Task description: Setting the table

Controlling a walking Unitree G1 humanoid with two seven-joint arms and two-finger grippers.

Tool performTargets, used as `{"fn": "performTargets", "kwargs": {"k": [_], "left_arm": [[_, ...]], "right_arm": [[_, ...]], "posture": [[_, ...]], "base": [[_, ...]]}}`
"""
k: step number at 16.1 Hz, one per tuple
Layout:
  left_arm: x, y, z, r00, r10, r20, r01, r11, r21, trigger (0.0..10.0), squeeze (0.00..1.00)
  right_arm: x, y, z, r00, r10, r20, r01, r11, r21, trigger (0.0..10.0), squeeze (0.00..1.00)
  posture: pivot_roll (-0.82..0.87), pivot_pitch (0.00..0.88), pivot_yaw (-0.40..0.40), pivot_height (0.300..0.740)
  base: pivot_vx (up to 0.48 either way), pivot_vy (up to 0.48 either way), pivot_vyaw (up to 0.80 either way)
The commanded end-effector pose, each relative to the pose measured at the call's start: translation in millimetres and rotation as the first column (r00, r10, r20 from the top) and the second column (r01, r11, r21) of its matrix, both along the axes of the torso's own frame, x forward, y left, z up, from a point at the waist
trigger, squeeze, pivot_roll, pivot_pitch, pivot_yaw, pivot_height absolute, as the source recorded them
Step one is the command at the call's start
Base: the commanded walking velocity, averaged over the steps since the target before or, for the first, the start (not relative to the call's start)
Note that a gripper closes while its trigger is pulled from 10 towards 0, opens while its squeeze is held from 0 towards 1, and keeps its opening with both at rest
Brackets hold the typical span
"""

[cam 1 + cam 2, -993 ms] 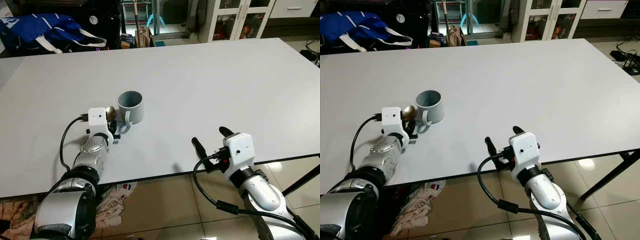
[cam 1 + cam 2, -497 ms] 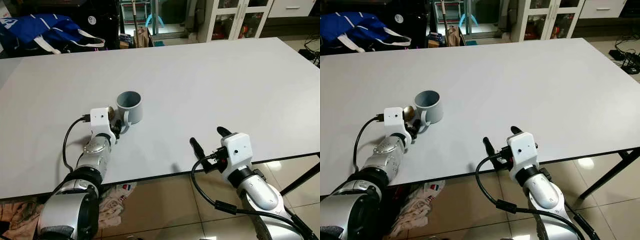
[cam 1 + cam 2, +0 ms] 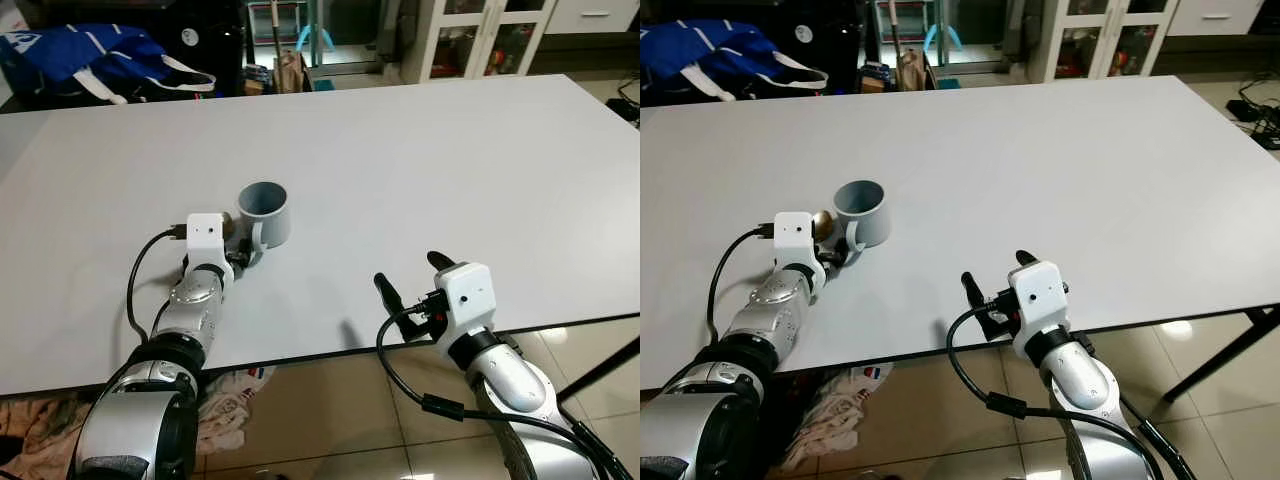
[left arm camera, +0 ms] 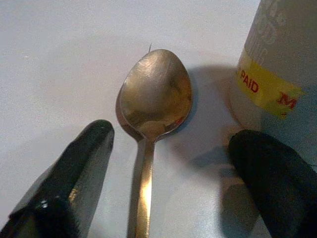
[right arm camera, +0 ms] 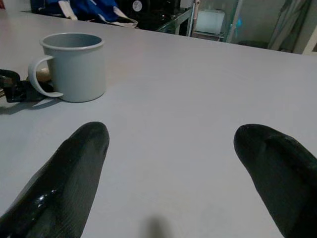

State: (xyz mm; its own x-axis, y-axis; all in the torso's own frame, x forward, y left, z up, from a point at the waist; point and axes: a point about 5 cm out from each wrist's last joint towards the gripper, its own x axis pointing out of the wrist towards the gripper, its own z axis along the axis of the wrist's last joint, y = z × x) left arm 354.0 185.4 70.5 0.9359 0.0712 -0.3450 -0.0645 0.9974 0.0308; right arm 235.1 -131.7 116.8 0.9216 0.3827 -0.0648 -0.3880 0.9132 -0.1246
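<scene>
A grey mug (image 3: pixel 264 212) with a yellow label stands on the white table (image 3: pixel 420 150), left of centre. A gold spoon (image 4: pixel 156 94) lies flat on the table right beside the mug, bowl up. My left gripper (image 4: pixel 171 143) is low over the table and open. Its fingers straddle the spoon's handle without touching it, and one finger (image 4: pixel 262 168) sits close to the mug's base. My right gripper (image 3: pixel 410 275) hovers open at the table's front edge, with nothing between its fingers, well right of the mug (image 5: pixel 74 64).
A blue bag (image 3: pixel 90 60) lies beyond the table's far left edge, with glass-door cabinets (image 3: pixel 480 35) behind. Crumpled cloth (image 3: pixel 225 395) lies on the tiled floor under the front edge. A table leg (image 3: pixel 600 365) slants at the right.
My left gripper has edged to the right, closer to the mug. The right gripper has drifted slightly left. Mug and spoon have not moved.
</scene>
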Motion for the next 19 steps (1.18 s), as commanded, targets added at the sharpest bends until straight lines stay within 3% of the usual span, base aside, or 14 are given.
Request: {"fn": "performTargets", "kwargs": {"k": [1, 9, 10, 11, 15, 17, 19], "left_arm": [[-10.2, 2.9, -16.6, 0.997, 0.02, -0.081, -0.019, 1.0, 0.012, 10.0, 1.0], [-10.1, -3.3, -15.2, 0.997, 0.006, -0.073, -0.006, 1.0, 0.005, 10.0, 1.0], [-8.7, -5.5, -11.4, 0.998, -0.006, -0.057, 0.007, 1.0, 0.015, 10.0, 0.65], [-8.3, -6.7, -9.7, 0.999, -0.013, -0.047, 0.014, 1.0, 0.015, 10.0, 0.0], [-7.4, -18.6, 16.2, 0.994, -0.062, 0.085, 0.061, 0.998, 0.024, 10.0, 0.0], [-15.8, -20.6, 35.8, 0.985, -0.084, 0.15, 0.078, 0.996, 0.042, 10.0, 0.0], [-27.4, -12.0, 56.4, 0.974, -0.095, 0.206, 0.081, 0.994, 0.074, 10.0, 0.0]], "right_arm": [[0.5, 0.8, -0.9, 1.0, 0.005, 0.003, -0.005, 1.0, -0.007, 10.0, 0.0], [1.9, 0.1, -3.8, 1.0, 0.009, 0.004, -0.009, 1.0, -0.012, 10.0, 0.0], [2.0, 0.8, -4.4, 1.0, 0.009, 0.004, -0.009, 1.0, -0.01, 10.0, 0.0], [2.0, 1.0, -4.7, 1.0, 0.008, 0.004, -0.008, 1.0, -0.01, 10.0, 0.0], [1.3, 1.4, -6.8, 1.0, 0.007, 0.0, -0.007, 1.0, -0.01, 10.0, 0.0], [1.1, 0.8, -10.3, 1.0, 0.004, -0.005, -0.004, 1.0, -0.012, 10.0, 0.0], [1.6, 0.7, -13.3, 1.0, 0.0, -0.009, 0.0, 1.0, -0.013, 10.0, 0.0]], "posture": [[-0.16, 0.0, 0.058, 0.74], [-0.15, 0.0, 0.056, 0.74], [-0.15, 0.0, 0.061, 0.74], [-0.15, 0.0, 0.061, 0.74], [-0.15, 0.0, 0.063, 0.74], [-0.14, 0.0, 0.067, 0.74], [-0.13, 0.0, 0.069, 0.74]], "base": [[0.0, 0.0, 0.0], [0.0, 0.0, 0.0], [0.0, 0.0, 0.0], [0.0, 0.0, 0.0], [0.0, 0.0, 0.0], [0.0, 0.0, 0.0], [0.0, 0.0, 0.0]]}}
